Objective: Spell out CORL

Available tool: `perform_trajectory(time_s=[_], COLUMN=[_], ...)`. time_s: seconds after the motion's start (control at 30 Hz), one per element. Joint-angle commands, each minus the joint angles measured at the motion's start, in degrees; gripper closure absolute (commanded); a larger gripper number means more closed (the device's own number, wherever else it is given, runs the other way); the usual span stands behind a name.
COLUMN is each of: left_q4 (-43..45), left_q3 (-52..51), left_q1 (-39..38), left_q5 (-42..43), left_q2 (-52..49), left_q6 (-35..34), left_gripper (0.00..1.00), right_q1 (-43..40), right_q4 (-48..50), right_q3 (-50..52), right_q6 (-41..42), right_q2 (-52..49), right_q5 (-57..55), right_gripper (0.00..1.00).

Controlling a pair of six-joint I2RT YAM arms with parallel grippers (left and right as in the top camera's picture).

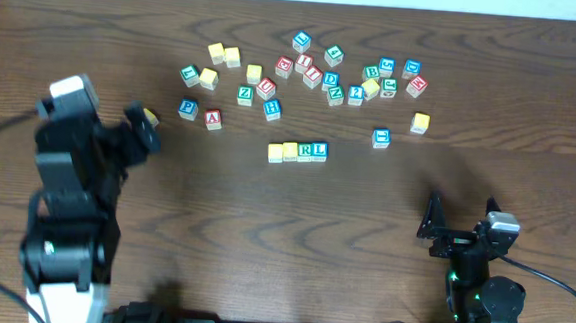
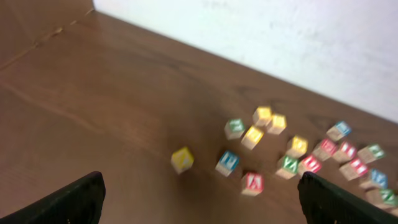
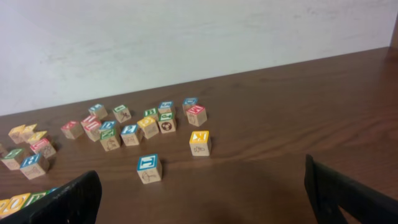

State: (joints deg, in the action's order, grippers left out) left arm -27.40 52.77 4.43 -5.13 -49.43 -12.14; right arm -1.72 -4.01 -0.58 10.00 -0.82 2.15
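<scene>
A row of letter blocks [image 1: 297, 152] lies mid-table: two yellow-topped blocks, then a green R and a blue L. Its left end shows at the lower left of the right wrist view [image 3: 18, 202]. My left gripper [image 1: 141, 133] is open and empty at the left of the table, and its wrist view [image 2: 199, 202] is blurred. A single yellow block [image 1: 150, 117] lies right by it, and on the table ahead of the jaws in the left wrist view [image 2: 182, 159]. My right gripper [image 1: 462, 220] is open and empty near the front right [image 3: 199, 202].
A loose cluster of several letter blocks [image 1: 313, 73] spreads across the far middle of the table. A blue block [image 1: 381, 137] and a yellow block [image 1: 420, 122] lie apart at its right, ahead of my right gripper, blue [image 3: 149, 168] and yellow [image 3: 199, 142].
</scene>
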Motion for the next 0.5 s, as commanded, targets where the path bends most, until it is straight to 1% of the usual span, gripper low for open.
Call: perform_trajectory(time_s=[0.0,0.13,0.27,0.37,0.47], left_q4=[1.7,10.8,19.3,26.0,28.7], left_q3=[-9.7,-22.3,-32.2,-39.1,-43.3], left_q1=[0.3,0.3,0.3,0.2,0.2], left_q5=[-1.8,-1.5,1.9,3.0,3.0], left_q2=[8.6,20.4,29.3,35.6,39.8], left_q6=[0.3,0.7,6.0,10.0,11.7], left_gripper=[0.02,0.02,0.02,0.03,0.02], right_q1=[-0.9,-0.9,-0.9,-0.9,-0.9], right_q4=[0.0,0.0,0.0,0.0,0.0], right_q3=[0.3,0.3,0.3,0.3,0.3], right_q6=[-0.5,-0.5,-0.5,-0.5,-0.5], right_q2=[0.5,0.5,0.5,0.5,0.5], right_q5=[0.4,0.3,0.4,0.4,0.3], right_gripper=[0.01,0.01,0.01,0.01,0.01])
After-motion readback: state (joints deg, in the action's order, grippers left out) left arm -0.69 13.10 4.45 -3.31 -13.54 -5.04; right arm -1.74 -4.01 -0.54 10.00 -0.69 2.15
